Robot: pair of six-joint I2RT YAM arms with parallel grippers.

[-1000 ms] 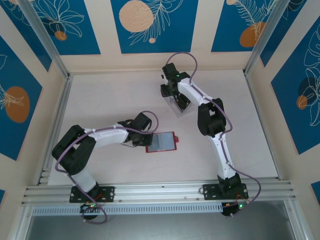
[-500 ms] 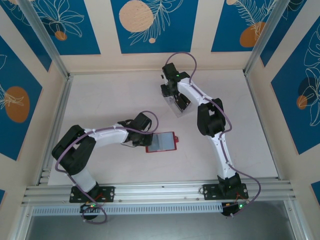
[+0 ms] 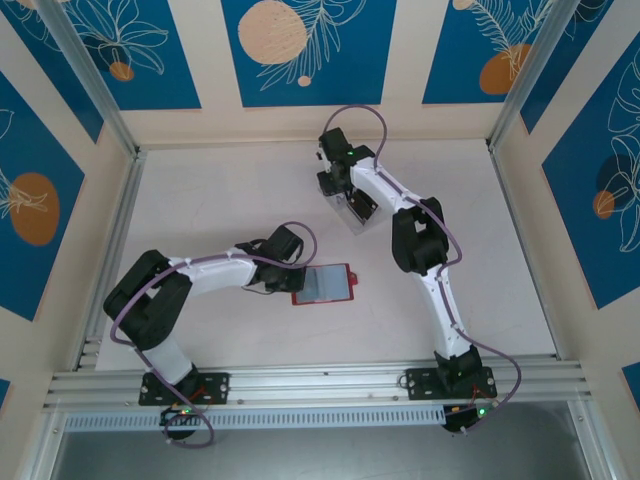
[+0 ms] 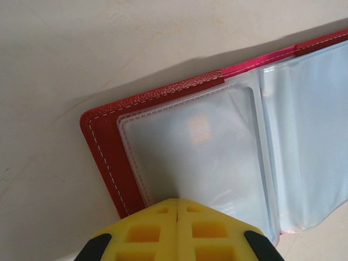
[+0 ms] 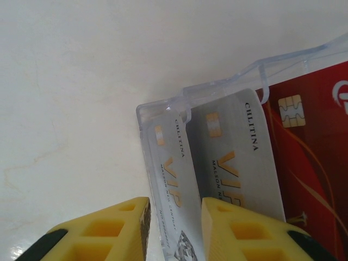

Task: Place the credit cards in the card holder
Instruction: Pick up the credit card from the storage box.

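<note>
The red card holder (image 3: 326, 285) lies open on the table, its clear inner pockets (image 4: 201, 147) facing up. My left gripper (image 4: 178, 202) is shut, and its tip presses on the holder's left pocket near the red edge (image 4: 103, 147). My right gripper (image 5: 173, 217) is at the clear plastic tray (image 3: 357, 213) at the back. Its fingers stand apart over a tilted silver credit card (image 5: 175, 179). A second silver card (image 5: 239, 163) and a red card (image 5: 315, 152) stand in the tray.
The tray's clear wall (image 5: 217, 86) stands just beyond the tilted silver card. The cage's aluminium posts and patterned walls (image 3: 300, 50) ring the table. Bare white tabletop (image 3: 220, 200) lies between the tray and the holder.
The right jaws have narrowed over the silver card, and the right wrist has shifted slightly to the left at the tray. The left arm and card holder have not moved.
</note>
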